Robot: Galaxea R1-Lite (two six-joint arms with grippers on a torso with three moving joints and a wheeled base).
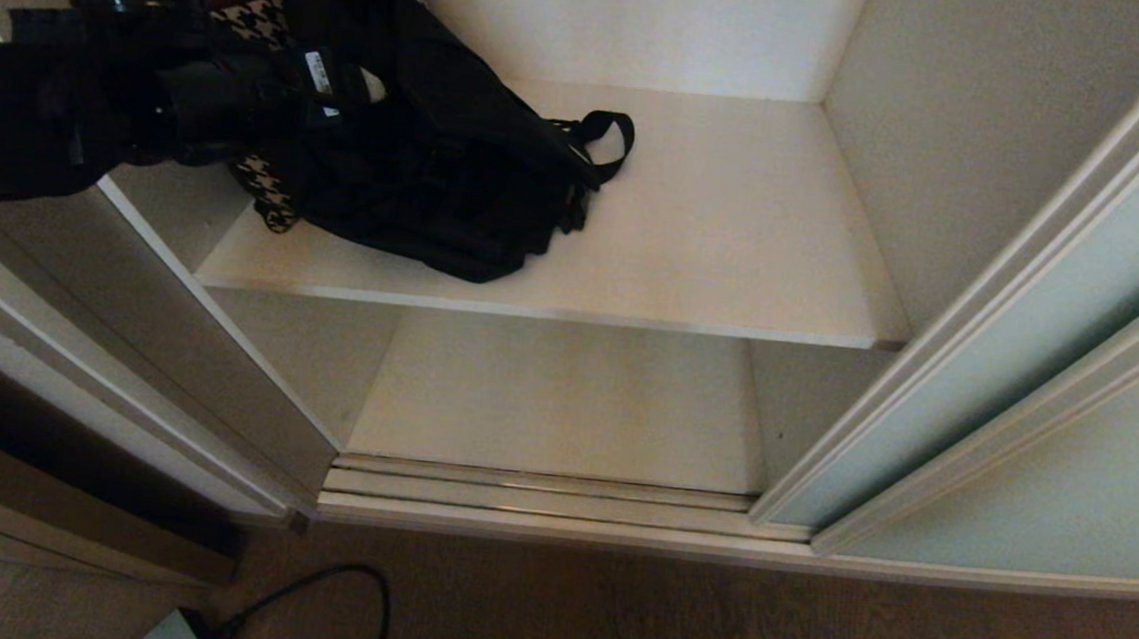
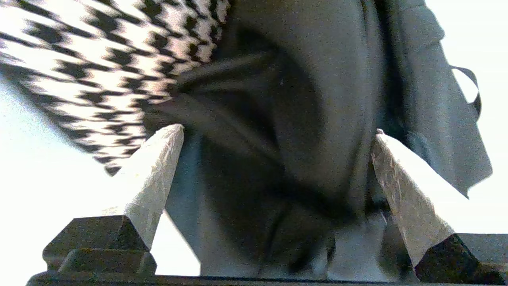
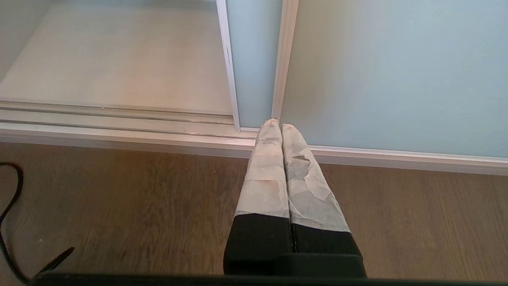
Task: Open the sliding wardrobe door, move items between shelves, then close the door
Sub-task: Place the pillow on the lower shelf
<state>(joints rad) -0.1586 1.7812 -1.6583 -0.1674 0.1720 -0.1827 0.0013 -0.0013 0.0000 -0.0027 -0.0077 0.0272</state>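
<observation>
Left wrist view: houndstooth fabric (image 2: 99,67) close-up.

Between the spread fingers (image 2: 152,178) of the left gripper (image 2: 278,131) lies the matt black woven cloth of the bag (image 1: 439,180), with a houndstooth-patterned fabric (image 2: 99,59) beyond one fingertip. Those fingers wear a crinkled, pale tape-like wrap over black plastic bases. The right gripper (image 3: 276,124) has the same wrap (worn and peeling in patches). Past its tips stands the frosted, smooth glass of the sliding wardrobe door (image 3: 397,71), a shiny grooved metal track (image 3: 119,115) and matt wood-grain floor (image 3: 139,198). The shelf (image 1: 736,231) looks smooth white laminate.
</observation>
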